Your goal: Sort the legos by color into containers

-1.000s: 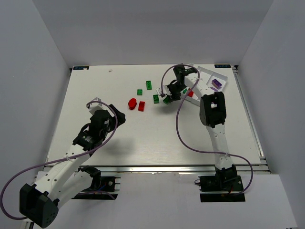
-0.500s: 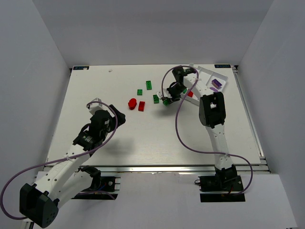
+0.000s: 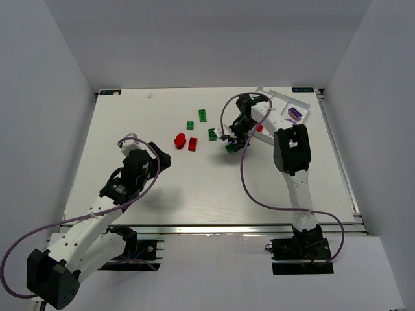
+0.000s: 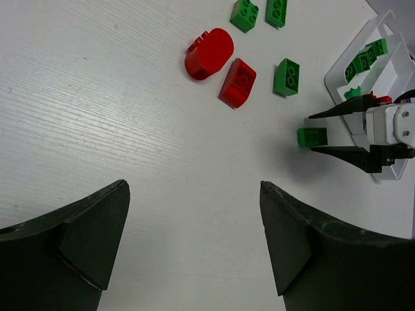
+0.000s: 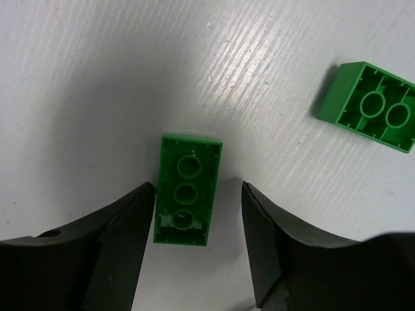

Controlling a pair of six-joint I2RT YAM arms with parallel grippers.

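The right pincer [image 5: 198, 194] stands open low over the white worktop [image 3: 194, 188], one dark finger on each side of a small green brick [image 5: 187, 214] that lies hollow side up near the white tray [image 3: 279, 98]. A second green brick [image 5: 368, 107], two red bricks [image 4: 237, 82] and two more green ones lie loose nearby, while green pieces [image 4: 363, 58] and a purple brick [image 3: 295, 113] sit in the tray. The left pincer [image 4: 193, 188] hangs open and empty, well apart from them all.
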